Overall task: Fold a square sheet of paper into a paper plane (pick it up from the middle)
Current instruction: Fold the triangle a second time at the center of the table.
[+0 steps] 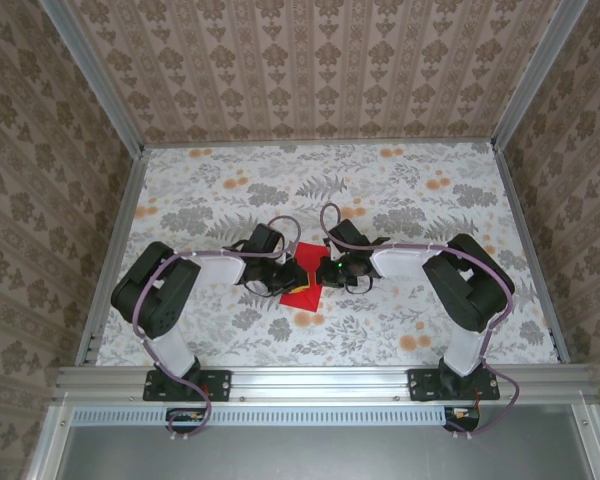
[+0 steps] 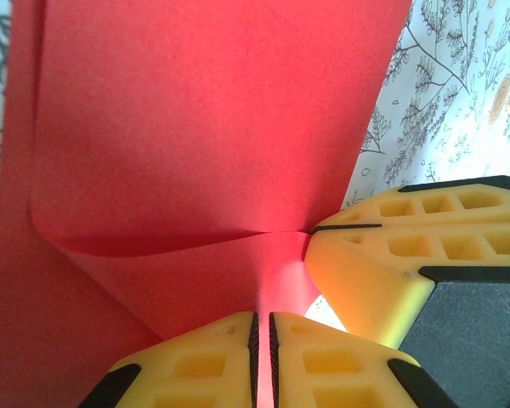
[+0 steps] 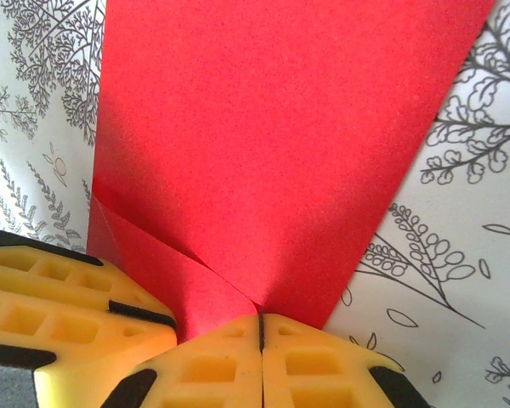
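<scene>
Holding the square sheet of paper (image 2: 195, 119) with my right claw, I see it near the middle of the table (image 1: 410, 190), with one flap curving over and a soft crease starting between the two claws. My left claw (image 2: 262, 331) is partly open at the edge of the red sheet, and my right claw (image 3: 261, 331) is closed on it, just beside the other. To fold well, I think I should hold both pinches firm, line up the edges slowly, and press the crease flat only afterwards, because thin paper slips easily.
</scene>
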